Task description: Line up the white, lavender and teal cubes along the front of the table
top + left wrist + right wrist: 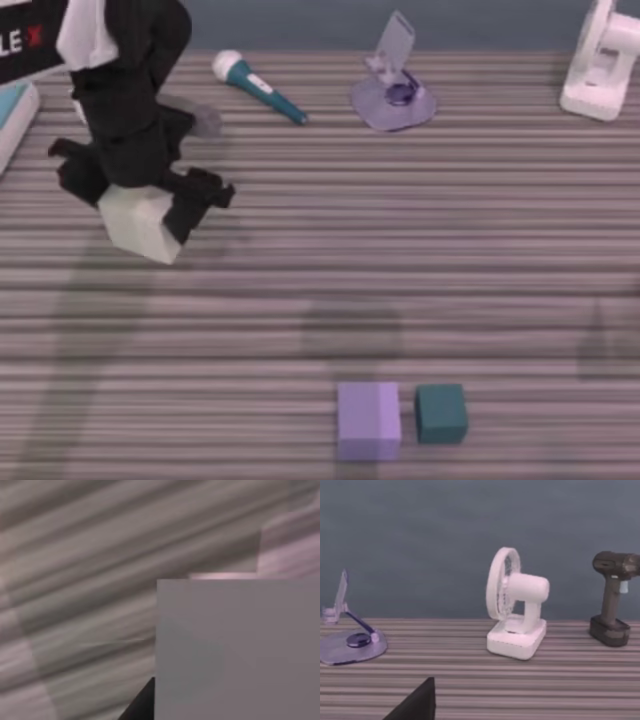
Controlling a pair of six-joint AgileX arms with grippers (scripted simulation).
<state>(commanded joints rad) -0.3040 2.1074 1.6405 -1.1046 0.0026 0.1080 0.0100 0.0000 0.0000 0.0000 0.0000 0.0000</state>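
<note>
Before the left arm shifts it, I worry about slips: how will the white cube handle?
The white cube looks rigid and flat-faced, so it should slide rather than roll. Its matte sides probably grip well in the left claw. Being the largest, it may leave little finger margin.

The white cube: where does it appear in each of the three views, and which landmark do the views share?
Top view: the white cube sits at the left, under the left gripper, which is shut on it.
Left wrist view: it fills much of the picture, very close.
Right wrist view: not in it.
Shared landmark: the striped table, seen in all three.
</note>
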